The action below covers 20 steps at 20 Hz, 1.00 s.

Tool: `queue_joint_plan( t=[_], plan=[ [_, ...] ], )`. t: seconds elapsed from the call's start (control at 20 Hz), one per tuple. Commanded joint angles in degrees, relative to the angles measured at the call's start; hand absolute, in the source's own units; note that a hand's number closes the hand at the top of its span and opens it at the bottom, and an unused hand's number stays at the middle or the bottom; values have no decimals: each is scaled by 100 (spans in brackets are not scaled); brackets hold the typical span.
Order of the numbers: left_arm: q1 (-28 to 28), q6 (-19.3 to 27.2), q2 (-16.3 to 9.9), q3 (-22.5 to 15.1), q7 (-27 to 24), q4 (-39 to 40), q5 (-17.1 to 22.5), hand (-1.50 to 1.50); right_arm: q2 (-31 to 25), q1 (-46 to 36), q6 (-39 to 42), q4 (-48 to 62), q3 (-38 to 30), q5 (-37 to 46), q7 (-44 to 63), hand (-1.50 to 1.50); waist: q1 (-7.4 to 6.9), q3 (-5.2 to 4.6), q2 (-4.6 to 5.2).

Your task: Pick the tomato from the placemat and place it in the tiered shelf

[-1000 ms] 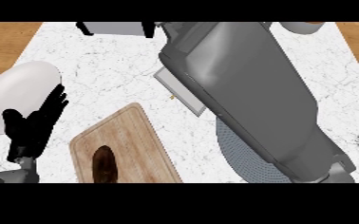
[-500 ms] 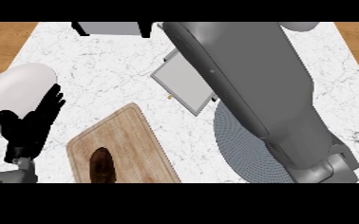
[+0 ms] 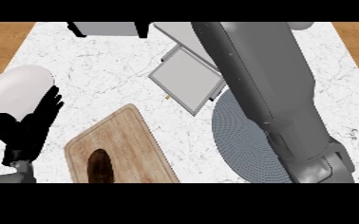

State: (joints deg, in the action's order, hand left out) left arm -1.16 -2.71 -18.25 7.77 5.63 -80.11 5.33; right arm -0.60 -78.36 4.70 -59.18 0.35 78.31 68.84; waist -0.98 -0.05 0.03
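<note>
The tiered shelf [image 3: 184, 79], a set of flat grey trays, lies tilted in the middle of the marble counter. To its lower right is the round grey placemat [image 3: 240, 140], partly under my right forearm [image 3: 270, 90]. That forearm runs from the lower right corner up past the top of the view, and my right hand is out of sight. No tomato shows anywhere. My left hand [image 3: 32, 129] rests open at the left edge, fingers up, far from the shelf and the placemat.
A wooden cutting board [image 3: 129, 140] with a dark brown oval object on it lies at the lower left. A grey object with black legs [image 3: 108, 28] stands at the counter's far edge. A white rounded shape [image 3: 24, 88] sits above my left hand. The counter [image 3: 105, 71] ends in wood at both top corners.
My right forearm has swung to the right and stands steeper, uncovering more of the tiered shelf's trays. My left hand has stayed still.
</note>
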Motion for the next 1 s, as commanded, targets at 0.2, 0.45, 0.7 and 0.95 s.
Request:
queue_joint_plan(
  t=[0.2,0.45,0.7,0.95],
  plan=[
    [37,-137,-93,128,75,-60,103,0,57,196,-102,273,140,24,992,-150,-21,0,-6],
    [144,-20,-45,62,400,-485,50,0,58,739,-575,-482,-199,149,448,-150,73,10,-28],
    [-127,-166,-75,121,119,11,57,0,58,590,-1273,-661,-204,-271,848,-150,-10,2,6],
    [148,-76,38,28,41,-190,-68,0,58,522,-1440,-1321,-327,-559,1031,-150,-37,2,-27]
  ],
)
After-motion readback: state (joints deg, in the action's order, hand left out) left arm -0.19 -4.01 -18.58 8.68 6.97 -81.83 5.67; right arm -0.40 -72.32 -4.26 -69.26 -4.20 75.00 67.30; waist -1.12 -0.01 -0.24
